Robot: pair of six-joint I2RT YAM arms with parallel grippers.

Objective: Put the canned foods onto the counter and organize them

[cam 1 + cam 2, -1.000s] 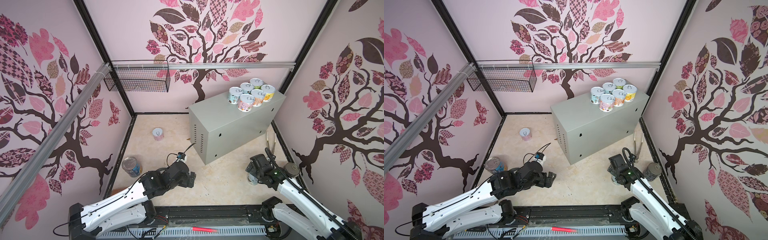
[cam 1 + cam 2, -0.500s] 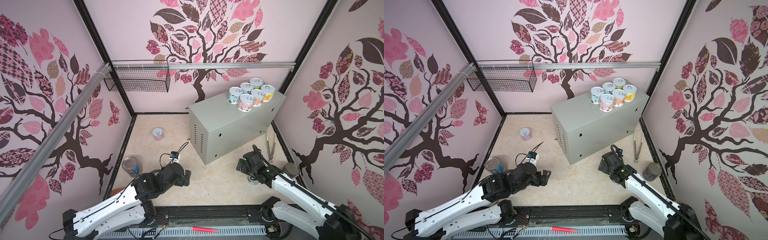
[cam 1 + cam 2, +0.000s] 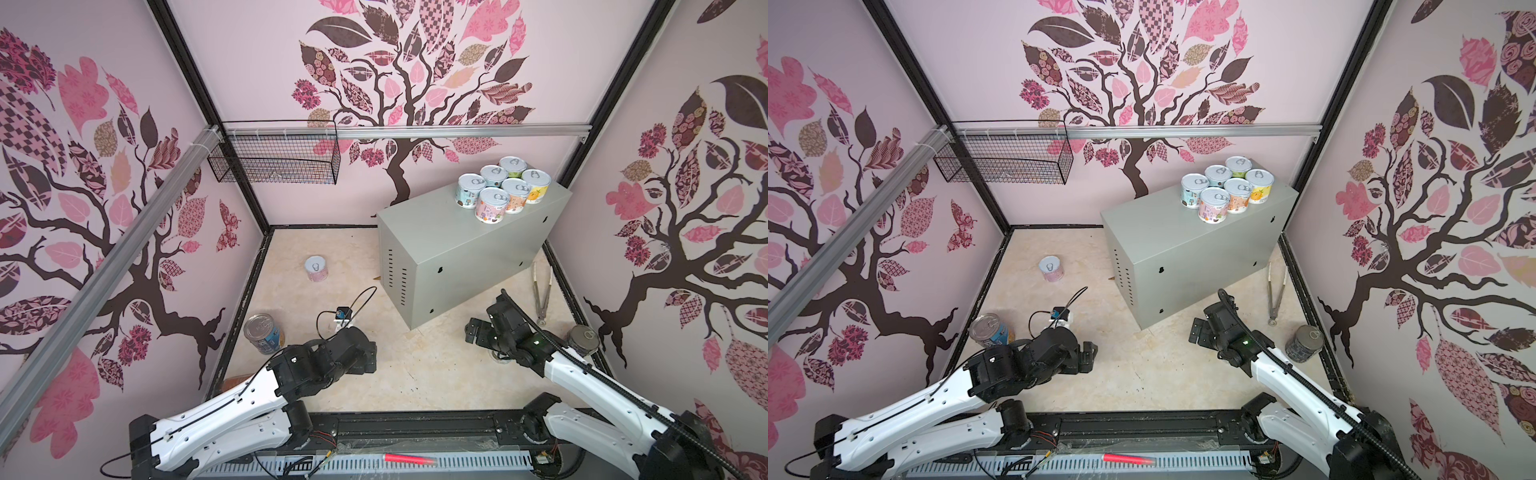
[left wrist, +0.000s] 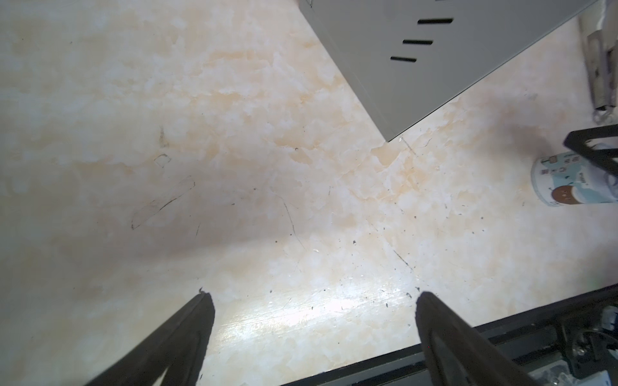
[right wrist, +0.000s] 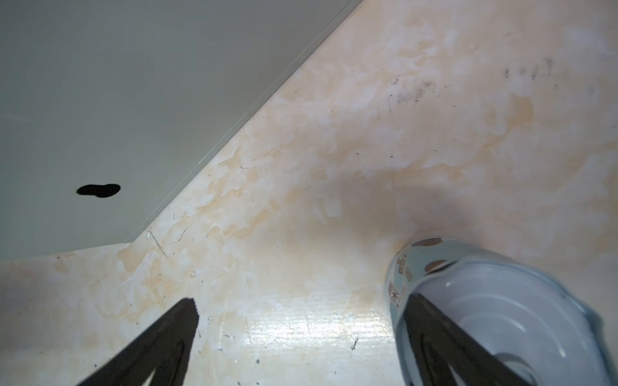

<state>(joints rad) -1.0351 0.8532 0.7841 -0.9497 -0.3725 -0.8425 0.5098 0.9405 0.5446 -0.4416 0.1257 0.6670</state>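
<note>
Swinging in from the right wall over the last second, the right gripper (image 3: pixel 473 328) now hangs low over the marbled floor (image 3: pixel 415 386), just off the near corner of the grey worktop (image 3: pixel 457 249). Its jaws are spread wide with nothing between them. A pale-blue short can (image 5: pixel 485 300), which lay under this gripper a second ago, now stands outside the jaws, behind one finger (image 5: pixel 434 334) in the right wrist view; contact cannot be told. The left gripper (image 4: pixel 311 297) has eased only slightly leftward and is likewise wide open and empty above bare floor. Nothing else has moved. The six short cans (image 3: pixel 503 191) stay clustered upright at the worktop's far right end. On the floor, the pink short can (image 3: pixel 316 269) stands alone left of the worktop. The blue-labelled tall can (image 3: pixel 263 333) is by the left wall, and the dark-labelled tall can (image 3: pixel 584 340) is by the right wall near the tongs (image 3: pixel 542 291).
</note>
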